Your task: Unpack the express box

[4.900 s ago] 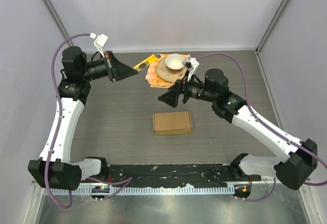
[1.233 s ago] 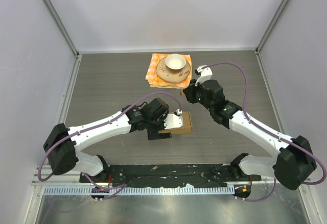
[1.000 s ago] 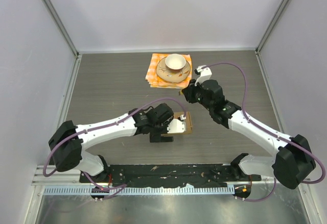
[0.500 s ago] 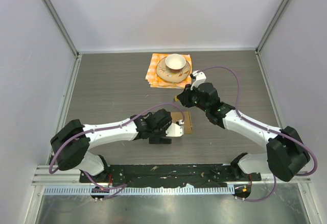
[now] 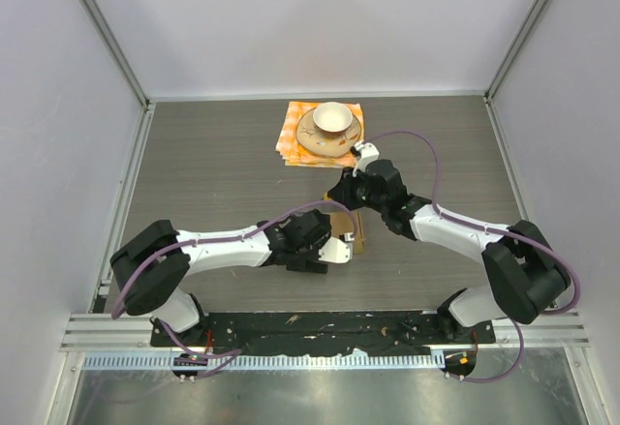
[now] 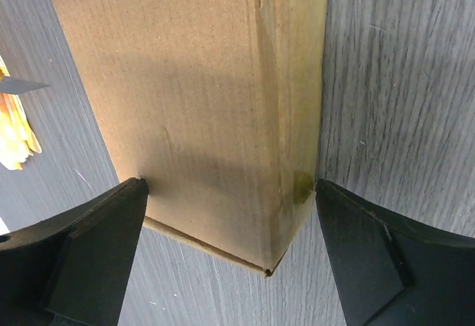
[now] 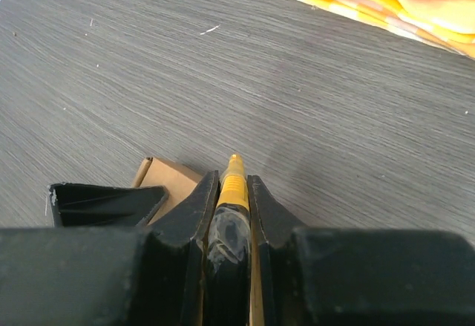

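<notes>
Express box (image 6: 193, 96) lies flat on the grey table (image 5: 213, 173), near the middle and well short of the orange checkered cloth (image 5: 291, 139) that carries the saucer (image 5: 312, 140) and cup (image 5: 332, 115). Flaps are shut. From above, the box is mostly hidden under both wrists. Left gripper (image 6: 230, 185) is low over the box with jaws wide, one finger on each long side. The fingers sit at or just beside the cardboard, and firm contact cannot be told. Right gripper (image 7: 231, 192) is clamped on a slim yellow-and-black tool (image 7: 233, 171), probably a cutter, with a thin grey blade showing. Its tip points down toward the box edge nearest the cloth. Judged step: bracing the box and bringing the cutter to the seam, with opening not yet begun. The next move likely calls for the left jaws to pinch the box steady. The tool tip should then be set on the flap seam at a shallow depth, so the box neither slides nor gets gouged.
</notes>
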### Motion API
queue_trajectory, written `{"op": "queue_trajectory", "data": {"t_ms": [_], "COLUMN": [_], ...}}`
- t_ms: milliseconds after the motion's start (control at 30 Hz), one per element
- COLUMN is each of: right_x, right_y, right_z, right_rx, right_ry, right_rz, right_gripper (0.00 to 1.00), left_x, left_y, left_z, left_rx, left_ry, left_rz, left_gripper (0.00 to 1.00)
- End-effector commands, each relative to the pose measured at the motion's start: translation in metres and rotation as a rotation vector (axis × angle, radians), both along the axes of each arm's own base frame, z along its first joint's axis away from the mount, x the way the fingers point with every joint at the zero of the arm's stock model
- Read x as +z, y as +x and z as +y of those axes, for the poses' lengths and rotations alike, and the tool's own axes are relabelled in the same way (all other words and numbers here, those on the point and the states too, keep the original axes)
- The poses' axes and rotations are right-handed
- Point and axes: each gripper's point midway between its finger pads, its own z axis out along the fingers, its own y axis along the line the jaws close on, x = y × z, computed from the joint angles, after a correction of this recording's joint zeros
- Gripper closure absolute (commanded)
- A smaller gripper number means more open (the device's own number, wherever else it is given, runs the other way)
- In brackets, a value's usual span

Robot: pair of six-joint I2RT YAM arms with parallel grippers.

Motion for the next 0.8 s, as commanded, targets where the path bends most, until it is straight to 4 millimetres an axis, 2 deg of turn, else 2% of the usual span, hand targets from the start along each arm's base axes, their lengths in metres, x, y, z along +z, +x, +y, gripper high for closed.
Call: {"op": "queue_trajectory", "data": {"t_ms": [0,233,300,333,400,433,467,500,533,567,600,633,767], "right_x": [0.007,-0.005,-0.009,-0.011,-0.013,-0.015,-0.014,-0.017,-0.017,-0.018,-0.017,-0.017,-0.015], "right_y": [0.006,0.012,0.012,0.011,0.010,0.009,0.009,0.008,0.008,0.007,0.007,0.008,0.008], "right_z": [0.006,0.010,0.012,0.012,0.012,0.012,0.012,0.011,0.011,0.011,0.011,0.012,0.015], "right_rx": [0.016,0.029,0.036,0.039,0.042,0.041,0.041,0.041,0.044,0.043,0.044,0.047,0.059], "right_ry": [0.028,0.001,0.001,0.000,0.002,-0.001,0.001,-0.002,0.000,-0.001,0.000,0.003,0.005], "right_rz": [-0.042,-0.031,-0.022,-0.017,-0.012,-0.010,-0.012,-0.007,-0.008,-0.004,-0.005,-0.007,-0.002], "right_gripper": [0.99,0.99,0.99,0.99,0.99,0.99,0.99,0.99,0.99,0.99,0.99,0.99,0.99], "left_x": [0.001,0.000,-0.003,-0.001,0.002,0.012,0.015,0.030,0.036,0.038,0.050,0.055,0.075], "left_y": [-0.008,-0.014,-0.016,-0.016,-0.017,-0.015,-0.018,-0.016,-0.016,-0.021,-0.024,-0.026,-0.046], "left_z": [-0.014,-0.018,-0.015,-0.017,-0.016,-0.021,-0.020,-0.027,-0.029,-0.024,-0.034,-0.034,-0.030], "left_rx": [-0.056,-0.094,-0.102,-0.104,-0.097,-0.095,-0.090,-0.074,-0.069,-0.059,-0.072,-0.062,-0.051], "left_ry": [-0.041,-0.039,-0.026,-0.029,-0.023,-0.043,-0.041,-0.076,-0.085,-0.068,-0.102,-0.108,-0.114], "left_rz": [0.051,0.098,0.112,0.115,0.127,0.124,0.151,0.155,0.166,0.194,0.219,0.239,0.349], "left_gripper": [0.00,0.02,0.14,0.25,0.38,0.52,0.57,0.63,0.70,0.83,0.88,0.93,0.96]}}
